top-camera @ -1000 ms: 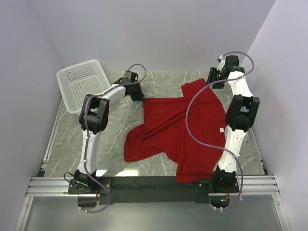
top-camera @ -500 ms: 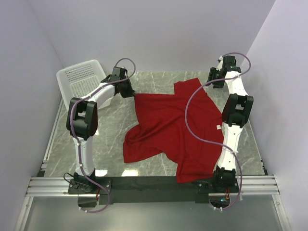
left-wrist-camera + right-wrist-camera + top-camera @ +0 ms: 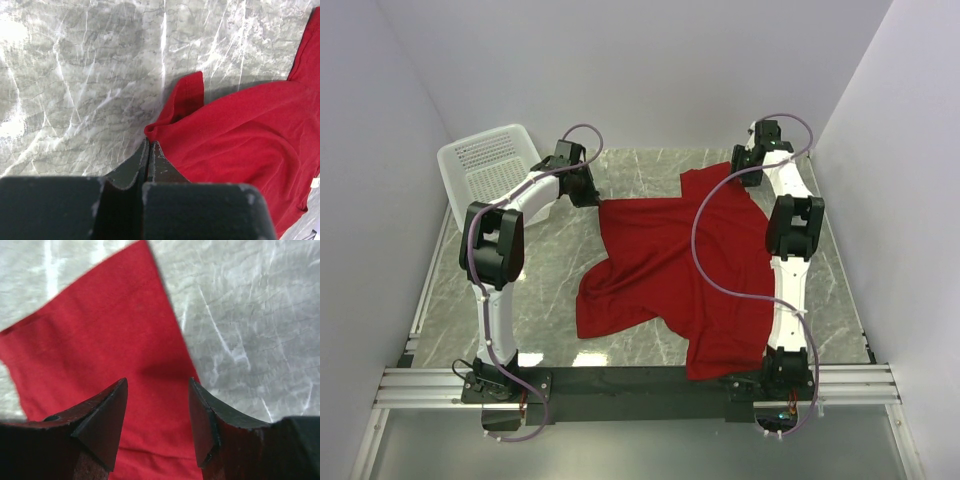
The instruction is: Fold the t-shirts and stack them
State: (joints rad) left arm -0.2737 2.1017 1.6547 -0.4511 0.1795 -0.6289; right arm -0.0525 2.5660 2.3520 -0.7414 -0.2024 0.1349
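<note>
A red t-shirt (image 3: 670, 270) lies spread and rumpled on the marble table, one flap reaching the near edge. My left gripper (image 3: 592, 196) is at the shirt's far left corner. In the left wrist view its jaws (image 3: 149, 146) are pressed together with the folded red edge (image 3: 180, 105) pinched at their tips. My right gripper (image 3: 740, 170) hovers over the shirt's far right part. In the right wrist view it (image 3: 157, 385) stands open above flat red cloth (image 3: 110, 340), beside the cloth's right edge, with nothing between the fingers.
A white mesh basket (image 3: 480, 180) leans at the far left corner against the wall. Bare marble (image 3: 540, 290) shows left of the shirt. Walls close in the table at the back and on both sides.
My left gripper has dragged the shirt's far left corner leftward and back, spreading the cloth. My right arm has swung left along the far edge, over the shirt's upper right part.
</note>
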